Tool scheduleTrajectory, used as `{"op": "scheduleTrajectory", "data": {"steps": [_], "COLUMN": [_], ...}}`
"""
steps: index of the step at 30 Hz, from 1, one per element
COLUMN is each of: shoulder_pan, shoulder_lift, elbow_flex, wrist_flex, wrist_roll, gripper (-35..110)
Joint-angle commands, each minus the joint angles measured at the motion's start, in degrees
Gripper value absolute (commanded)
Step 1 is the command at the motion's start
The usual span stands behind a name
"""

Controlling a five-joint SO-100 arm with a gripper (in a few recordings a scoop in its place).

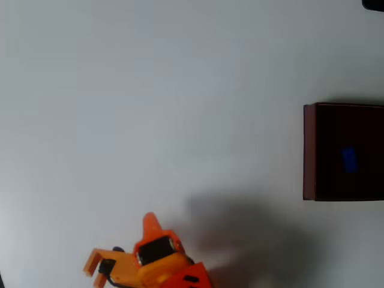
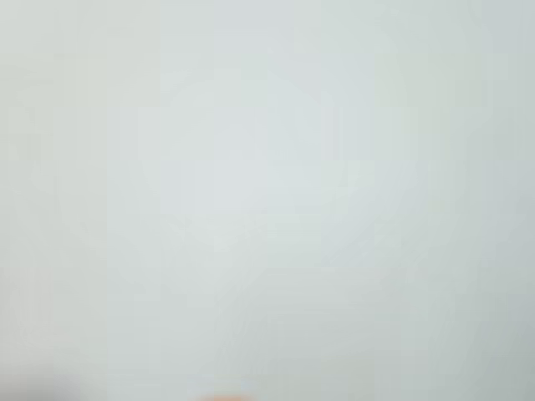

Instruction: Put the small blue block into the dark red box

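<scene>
In the overhead view we see the dark red box [image 1: 309, 153] at the right edge of the white table [image 1: 150, 108], its maroon left wall facing the open surface and its near-black inside partly cut off by the picture's border. The small blue block [image 1: 350, 159] lies inside that box, on the dark floor, roughly midway between the top and bottom walls — it touches none of them as far as we can make out. Well apart from the box, at the lower edge of the same view, sits the orange gripper [image 1: 120, 243] on its arm; one pointed finger [image 1: 150, 222] aims up the picture, and another orange piece juts toward the left. We cannot tell from this angle whether the pincer stands wide or narrow, though nothing shows between its parts. A soft grey shadow spreads over the table just to the right of the arm. In the wrist view we see pale, blurred table [image 2: 267, 184] — with a faint orange sliver at the bottom edge.
</scene>
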Motion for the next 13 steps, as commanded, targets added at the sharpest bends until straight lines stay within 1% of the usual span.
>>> {"op": "scheduleTrajectory", "data": {"steps": [1,13], "shoulder_pan": [-1.23,-0.44], "shoulder_lift": [0.53,0.53], "elbow_flex": [2.02,4.22], "wrist_flex": [0.44,-0.70], "wrist_roll": [-1.58,-1.05], "gripper": [0,0]}}
